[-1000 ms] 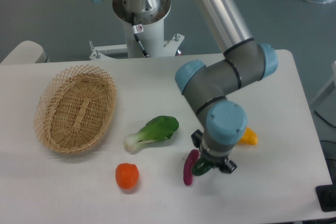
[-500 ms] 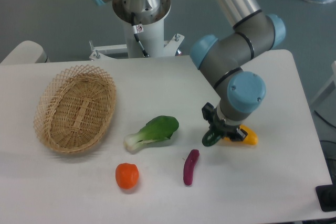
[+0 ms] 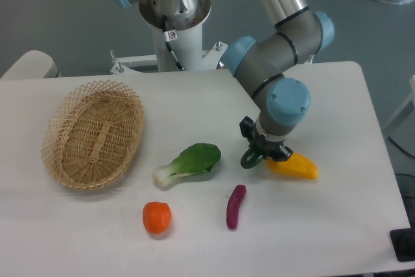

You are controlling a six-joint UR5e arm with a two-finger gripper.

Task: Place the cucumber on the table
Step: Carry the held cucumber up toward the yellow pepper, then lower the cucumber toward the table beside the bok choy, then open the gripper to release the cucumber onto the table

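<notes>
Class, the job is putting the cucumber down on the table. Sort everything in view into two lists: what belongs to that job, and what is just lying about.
Belongs to the job:
cucumber
tool
table

Just lying about:
wicker basket
bok choy
eggplant
orange fruit
yellow pepper

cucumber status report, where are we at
End effector shut on cucumber, held just above the table. Not yet set down. Yellow pepper right beside it, bok choy and eggplant close by.
</notes>
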